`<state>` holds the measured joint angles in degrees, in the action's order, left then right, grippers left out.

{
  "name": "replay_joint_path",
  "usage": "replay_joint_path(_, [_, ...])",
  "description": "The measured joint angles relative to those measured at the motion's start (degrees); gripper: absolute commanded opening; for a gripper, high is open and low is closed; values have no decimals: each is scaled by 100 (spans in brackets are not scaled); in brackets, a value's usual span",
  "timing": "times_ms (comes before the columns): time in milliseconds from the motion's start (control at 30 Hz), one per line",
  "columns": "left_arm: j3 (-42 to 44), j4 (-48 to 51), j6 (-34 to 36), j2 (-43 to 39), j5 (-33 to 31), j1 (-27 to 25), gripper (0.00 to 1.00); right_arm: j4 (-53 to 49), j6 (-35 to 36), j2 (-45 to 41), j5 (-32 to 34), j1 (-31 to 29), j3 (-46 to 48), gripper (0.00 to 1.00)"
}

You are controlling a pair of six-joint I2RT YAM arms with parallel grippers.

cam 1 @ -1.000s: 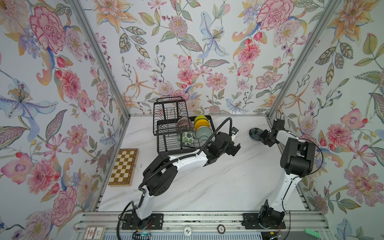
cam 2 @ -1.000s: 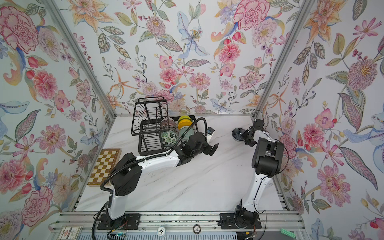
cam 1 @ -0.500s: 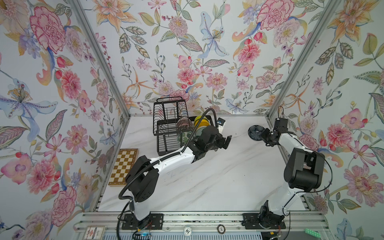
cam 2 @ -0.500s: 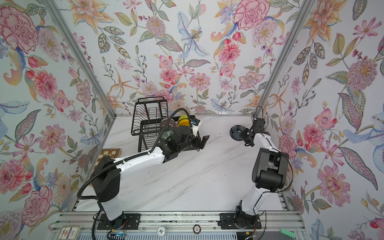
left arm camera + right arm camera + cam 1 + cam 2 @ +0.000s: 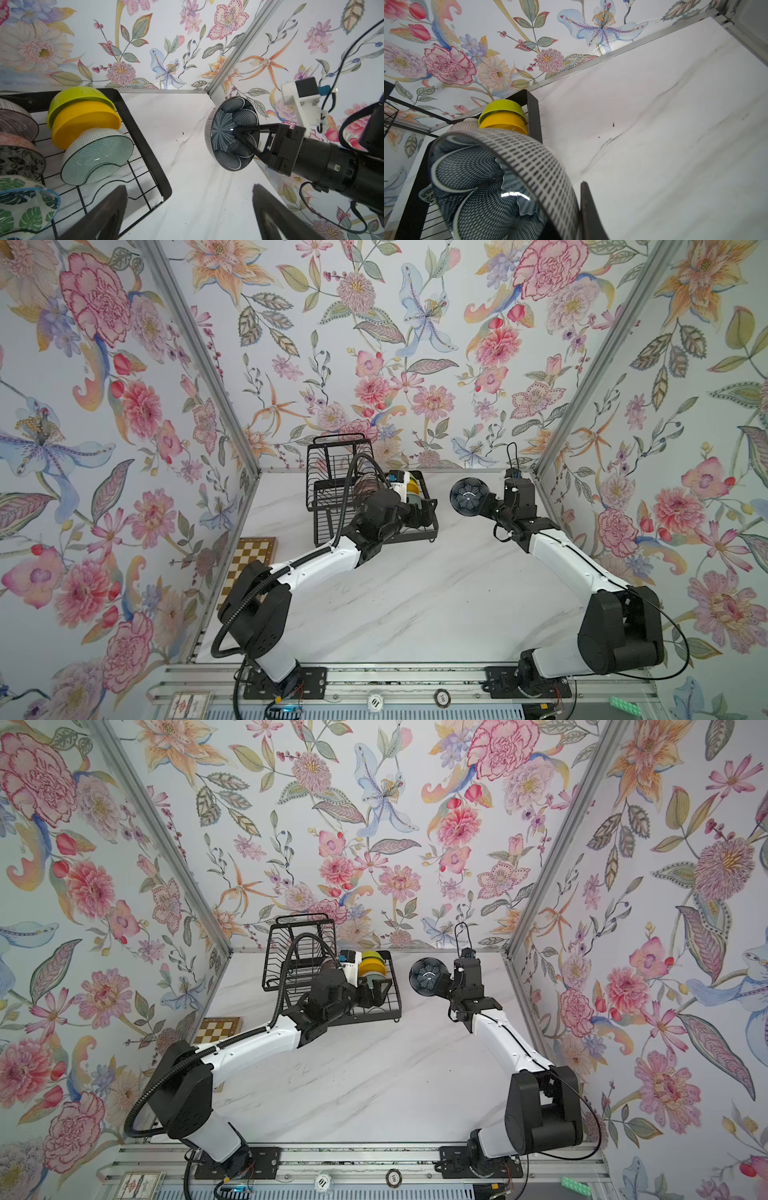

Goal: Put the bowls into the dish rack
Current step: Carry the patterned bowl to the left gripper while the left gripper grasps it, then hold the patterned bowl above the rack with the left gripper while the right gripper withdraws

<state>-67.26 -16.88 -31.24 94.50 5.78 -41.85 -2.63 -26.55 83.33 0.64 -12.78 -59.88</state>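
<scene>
The dish rack (image 5: pixel 143 141) holds six bowls on edge in its lower tray, in two rows. The lime green bowl (image 5: pixel 79 97), orange-yellow bowl (image 5: pixel 87 122) and pale celadon bowl (image 5: pixel 97 155) stand nearest its right rim. The ribbed bowl (image 5: pixel 13 122), black-and-white patterned bowl (image 5: pixel 20 162) and green-leaf bowl (image 5: pixel 25 207) stand beside them. The dark blue patterned bowl (image 5: pixel 222 128) is outside the rack, to its right near the back wall, tipped on edge with its mouth facing the front (axis roughly level). The right gripper (image 5: pixel 238 131) pinches its rim, one finger inside. The left gripper (image 5: pixel 189 187) hangs by the rack's near right corner, fingers spread wide, holding nothing.
</scene>
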Motion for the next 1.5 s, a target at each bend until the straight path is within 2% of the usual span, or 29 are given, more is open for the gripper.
replay_joint_path(200, [76, -461, -529, 66, -22, 24, 83, 284, -2, -87, 286, -754, 15, 0])
replay_joint_path(300, [76, -603, -684, 127, -22, 24, 76, 431, -11, -188, 339, -1019, 24, 0])
replay_joint_path(467, [76, -785, -868, 245, -22, 24, 58, 599, -94, -302, 404, -1204, 33, 0])
replay_joint_path(633, [76, -898, -951, 348, -20, 24, 47, 876, -179, -422, 511, -1342, 122, 0])
replay_joint_path(933, [85, -1047, -966, 378, -52, 20, 11, 1309, -160, -555, 708, -1593, 415, 1])
replay_joint_path(1067, [114, -1023, -844, 452, -319, 4, 2, 1285, 55, -553, 866, -1727, 459, 15])
replay_joint_path(1167, [127, -1071, -870, 457, -321, 28, 0, 1394, -120, -557, 695, -1709, 461, 28])
replay_joint_path(1300, [127, -1128, -841, 463, -317, 44, 0, 1517, -413, -595, 472, -1641, 457, 37])
replay_joint_path(1500, [-164, -1045, -531, 671, -356, 44, 0, 1495, -916, -933, 181, -1292, 457, 79])
